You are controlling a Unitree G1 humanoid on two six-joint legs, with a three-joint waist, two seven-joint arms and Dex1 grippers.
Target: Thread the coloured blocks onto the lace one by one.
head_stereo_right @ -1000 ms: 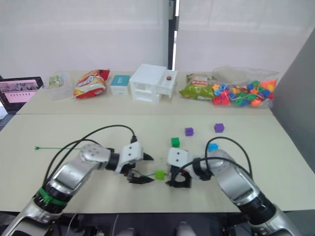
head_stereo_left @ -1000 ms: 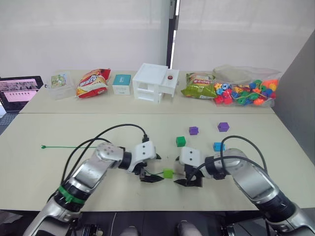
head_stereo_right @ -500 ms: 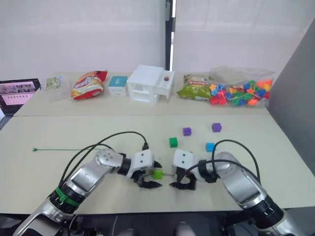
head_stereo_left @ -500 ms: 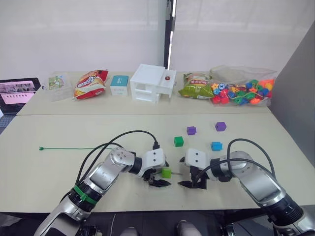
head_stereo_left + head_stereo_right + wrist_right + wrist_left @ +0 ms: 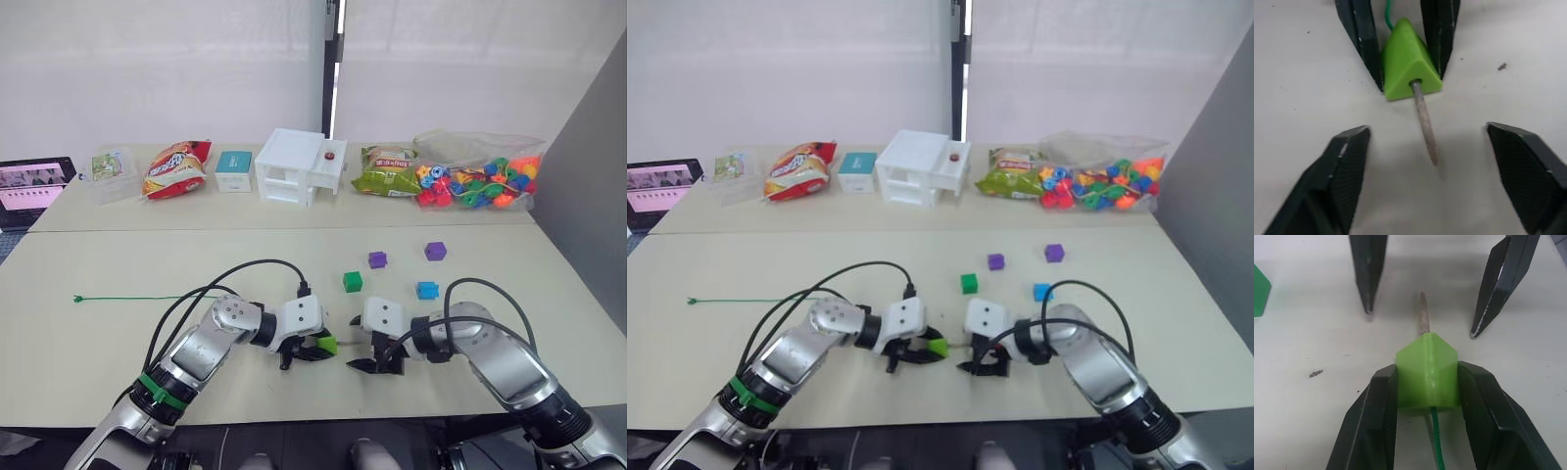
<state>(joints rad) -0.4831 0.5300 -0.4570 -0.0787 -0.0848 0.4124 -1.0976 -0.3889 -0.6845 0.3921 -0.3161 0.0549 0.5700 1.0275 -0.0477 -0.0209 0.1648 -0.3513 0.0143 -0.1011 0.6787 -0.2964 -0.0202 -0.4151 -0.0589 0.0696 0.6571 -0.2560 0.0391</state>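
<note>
The left gripper pinches the lime green block, and the lace pokes its grey tip out the front. The right gripper is closing, with the tip between its fingers.

- We see bare table around both grippers.
- The left gripper with its lime green block faces the right gripper closely; the grey lace tip lies between.
- The dark green block and blue block stand just beyond.
</note>
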